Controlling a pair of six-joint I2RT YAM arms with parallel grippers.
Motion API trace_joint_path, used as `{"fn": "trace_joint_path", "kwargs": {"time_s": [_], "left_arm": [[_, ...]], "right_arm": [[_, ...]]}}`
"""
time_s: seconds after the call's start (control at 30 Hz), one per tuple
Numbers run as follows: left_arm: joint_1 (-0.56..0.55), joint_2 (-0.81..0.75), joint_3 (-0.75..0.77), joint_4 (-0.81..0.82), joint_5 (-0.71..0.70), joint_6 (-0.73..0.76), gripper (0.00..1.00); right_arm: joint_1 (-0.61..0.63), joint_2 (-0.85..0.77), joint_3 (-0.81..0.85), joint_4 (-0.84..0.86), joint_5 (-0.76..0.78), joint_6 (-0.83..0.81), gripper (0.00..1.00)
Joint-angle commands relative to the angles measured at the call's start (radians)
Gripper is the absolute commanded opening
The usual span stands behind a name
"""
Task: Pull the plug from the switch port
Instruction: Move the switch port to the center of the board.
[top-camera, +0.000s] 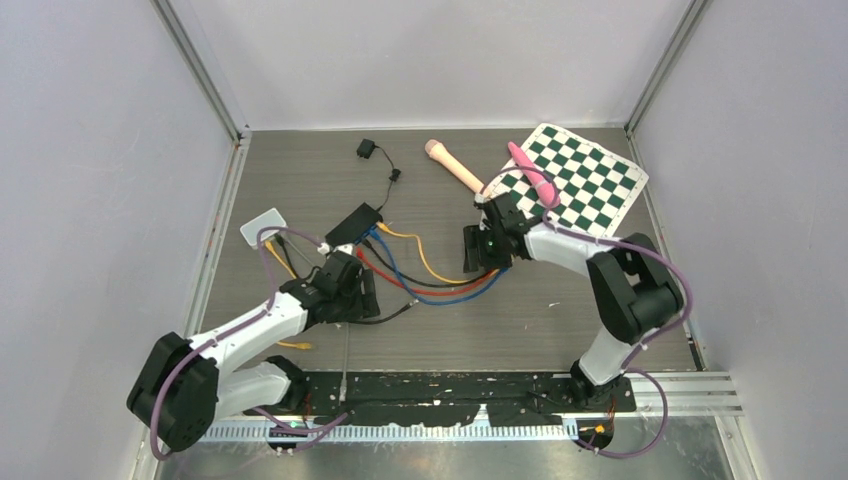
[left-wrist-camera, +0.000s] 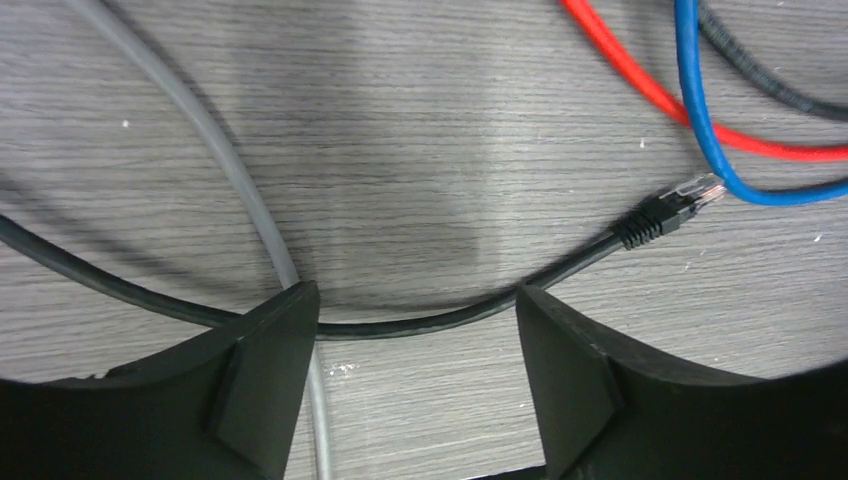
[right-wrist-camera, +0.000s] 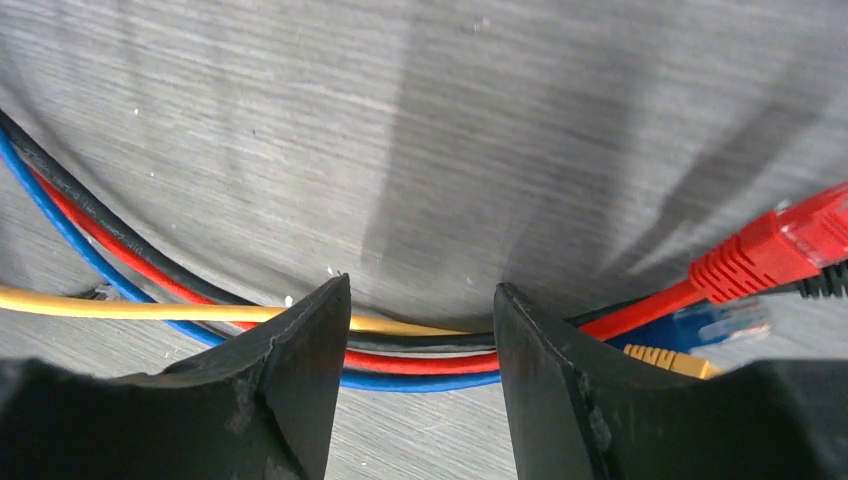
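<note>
The black switch (top-camera: 352, 225) lies left of centre, with yellow, blue and red cables leaving its right end. A black plug (left-wrist-camera: 672, 208) with a clear tip lies loose on the table, out of any port; the top view shows this plug (top-camera: 408, 306) right of my left gripper (top-camera: 350, 290). Its black cable curves just past the fingertips of the left gripper (left-wrist-camera: 415, 300), which is open and holds nothing. My right gripper (right-wrist-camera: 420, 290) stands open over the cable bundle (right-wrist-camera: 420, 355), which runs under its tips. A red plug (right-wrist-camera: 790, 240) lies free beside it.
A green checkered mat (top-camera: 580, 180) with a pink stick (top-camera: 532, 172) lies at the back right, a beige handle (top-camera: 455, 165) beside it. A black adapter (top-camera: 367, 149) sits at the back, a white card (top-camera: 263, 226) at the left. A grey cable (left-wrist-camera: 230, 170) crosses under the left gripper.
</note>
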Motion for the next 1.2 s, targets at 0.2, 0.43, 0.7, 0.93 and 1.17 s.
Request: {"fn": "trace_joint_path", "kwargs": {"time_s": [0.2,0.43,0.7,0.93,1.17], "left_arm": [[0.154,0.081,0.251,0.003,0.047,0.157,0.82],[0.258,0.268,0.358,0.045,0.146,0.193,0.81],[0.32,0.408,0.43,0.066,0.177,0.199,0.79],[0.338,0.389,0.414,0.08,0.212,0.22,0.78],[0.338,0.311,0.348,0.073,0.215,0.234,0.78]], "right_arm": [[0.025,-0.187,-0.393,0.03,-0.051,0.209,0.61],[0.094,-0.301,-0.559,0.036,-0.062,0.307,0.58],[0.105,-0.464,-0.528,-0.069,-0.009,0.31,0.6],[0.104,-0.402,-0.167,-0.172,0.16,0.176,0.75],[0.101,-0.17,0.2,-0.173,0.168,0.133,0.78]]}}
